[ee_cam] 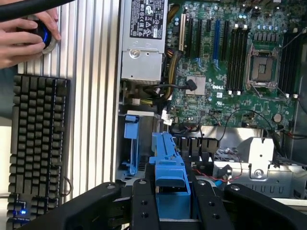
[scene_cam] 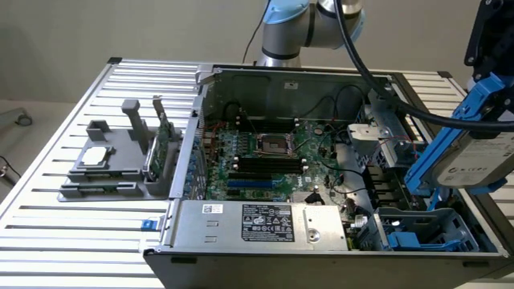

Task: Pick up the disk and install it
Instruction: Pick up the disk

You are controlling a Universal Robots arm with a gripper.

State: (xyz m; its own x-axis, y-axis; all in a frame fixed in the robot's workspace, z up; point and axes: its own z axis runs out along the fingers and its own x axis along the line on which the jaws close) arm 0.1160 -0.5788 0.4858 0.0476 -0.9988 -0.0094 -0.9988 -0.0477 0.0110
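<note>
The disk [scene_cam: 480,161], a silver-grey drive with a white label in a blue carrier, hangs tilted in the air at the exterior view's right. My gripper [scene_cam: 492,81] is shut on its upper end. It hovers above the open computer case [scene_cam: 289,78], over the blue drive bay [scene_cam: 425,232] in the case's near right corner. In the wrist view the carrier of the disk [ee_cam: 168,165] sticks out between my black fingers [ee_cam: 144,203], with my gripper [ee_cam: 169,196] shut on it and the blue drive bay [ee_cam: 130,143] below.
Inside the case are the motherboard [scene_cam: 265,156] and the power supply [scene_cam: 265,223]. A grey fixture [scene_cam: 108,165] on the slatted table [scene_cam: 72,241] holds a small chip and a green card. A keyboard [ee_cam: 36,143] lies beside the case, and a hand [ee_cam: 21,40] rests on a knob.
</note>
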